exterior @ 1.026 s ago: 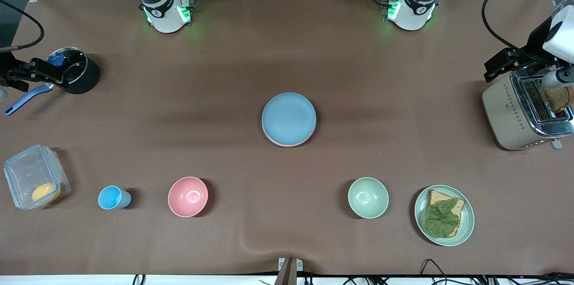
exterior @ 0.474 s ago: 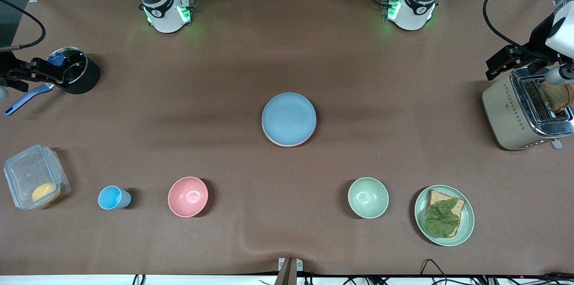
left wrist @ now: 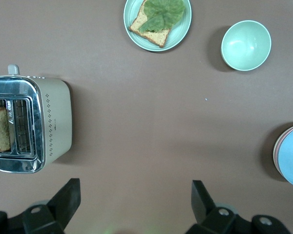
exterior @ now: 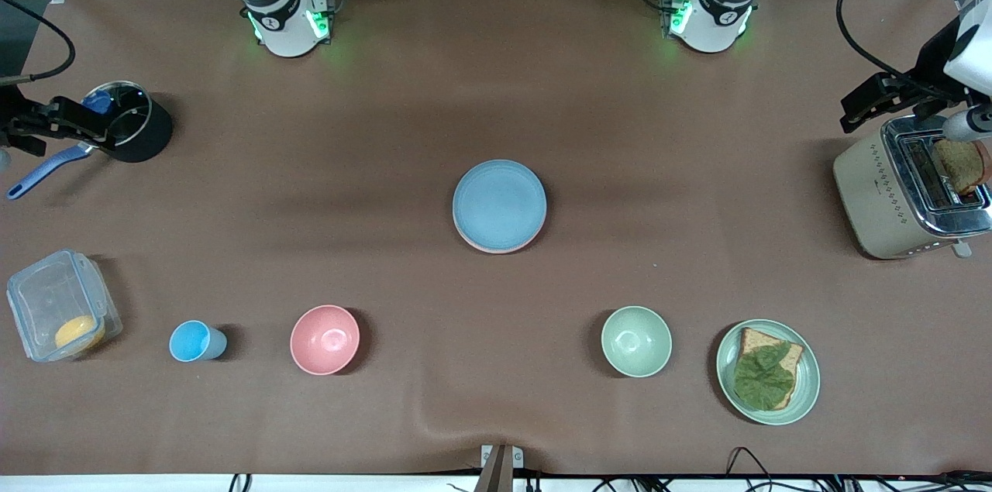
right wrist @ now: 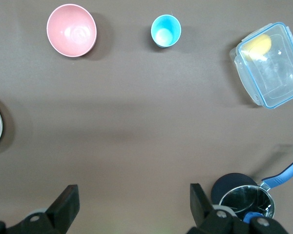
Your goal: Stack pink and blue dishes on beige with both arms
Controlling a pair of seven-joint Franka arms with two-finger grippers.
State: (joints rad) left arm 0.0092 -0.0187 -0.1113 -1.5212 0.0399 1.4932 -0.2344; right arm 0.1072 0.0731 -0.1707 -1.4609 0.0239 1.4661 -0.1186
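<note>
While both grippers high, open: blue plate (exterior: 499, 203) mid-table, well apart.

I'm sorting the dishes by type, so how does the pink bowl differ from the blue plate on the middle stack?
The pink bowl is deep with raised sides; the blue plate is flat with a low rim. The pink bowl is smaller across than the blue plate. The pink bowl stands alone on the table, nearer the front camera; the blue plate rests on top of a pink plate whose edge peeks out beneath. Both are round, matte and empty.
</note>
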